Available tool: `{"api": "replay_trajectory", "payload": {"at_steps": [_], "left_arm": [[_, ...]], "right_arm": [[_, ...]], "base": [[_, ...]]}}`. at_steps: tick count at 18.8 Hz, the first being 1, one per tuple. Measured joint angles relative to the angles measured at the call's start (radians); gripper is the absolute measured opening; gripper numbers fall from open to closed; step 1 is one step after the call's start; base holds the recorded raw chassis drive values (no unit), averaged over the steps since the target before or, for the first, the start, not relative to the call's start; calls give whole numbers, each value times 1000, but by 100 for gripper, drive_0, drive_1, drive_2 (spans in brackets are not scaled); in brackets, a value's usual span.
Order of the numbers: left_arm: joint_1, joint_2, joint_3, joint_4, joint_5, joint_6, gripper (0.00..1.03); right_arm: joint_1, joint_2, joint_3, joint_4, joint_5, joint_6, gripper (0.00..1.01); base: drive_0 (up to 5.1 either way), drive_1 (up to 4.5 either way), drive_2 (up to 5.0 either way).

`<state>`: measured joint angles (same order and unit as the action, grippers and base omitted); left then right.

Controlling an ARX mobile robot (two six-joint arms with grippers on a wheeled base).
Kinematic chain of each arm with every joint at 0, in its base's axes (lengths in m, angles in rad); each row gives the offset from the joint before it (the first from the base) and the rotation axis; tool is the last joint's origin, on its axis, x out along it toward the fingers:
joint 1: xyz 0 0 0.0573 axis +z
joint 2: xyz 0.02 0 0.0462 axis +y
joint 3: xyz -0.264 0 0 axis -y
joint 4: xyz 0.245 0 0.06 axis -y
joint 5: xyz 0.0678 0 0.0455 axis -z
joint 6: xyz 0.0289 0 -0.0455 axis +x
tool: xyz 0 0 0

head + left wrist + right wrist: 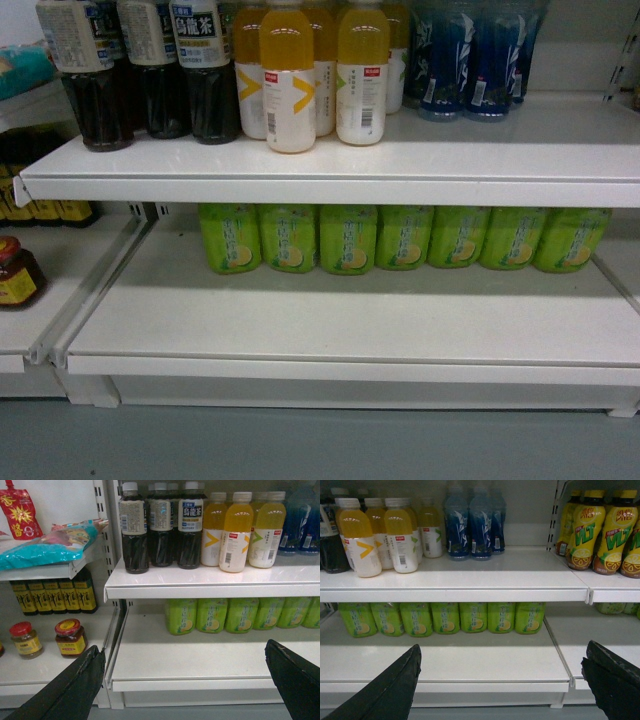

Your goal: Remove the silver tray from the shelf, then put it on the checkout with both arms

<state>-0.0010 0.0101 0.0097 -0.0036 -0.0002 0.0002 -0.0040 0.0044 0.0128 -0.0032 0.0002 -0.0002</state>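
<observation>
No tray visible in any view. Head view: two white shelf boards fill the frame, upper shelf point(330, 165) across the middle, lower shelf point(350, 320) below it, grey floor point(300, 445) along the bottom edge. Neither board carries anything silver. No checkout in view either.

Stock: dark tea bottles point(150, 70) upper left, orange bottles point(310, 75) top centre, blue bottles point(470, 60) upper right, all on the upper shelf; a row of green bottles point(400, 238) at the back of the lower one. A red-lidded jar point(15, 272) sits at the left edge on the neighbouring unit.

Left gripper point(185, 680): fingers at lower left and lower right of its wrist view, wide apart, nothing between them. Right gripper point(502, 680): same, spread wide, empty. Neither arm shows in the head view.

Progress, judged: cannot tell from these frames whether the tray is already moved or not yet found. Both grippers hold nothing and face the shelf, apart from it. If the pick is still to do, all of it remains: locate the tray, grasp with both arms, lift off, carry to the checkout.
</observation>
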Motion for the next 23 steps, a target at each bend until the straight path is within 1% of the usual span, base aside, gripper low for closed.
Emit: {"api": "replay_trajectory", "payload": {"at_steps": [23], "left_arm": [[0, 0, 0, 1, 0, 0, 98]], "right_arm": [[0, 0, 0, 0, 0, 0, 98]], "base": [[0, 0, 0]]}}
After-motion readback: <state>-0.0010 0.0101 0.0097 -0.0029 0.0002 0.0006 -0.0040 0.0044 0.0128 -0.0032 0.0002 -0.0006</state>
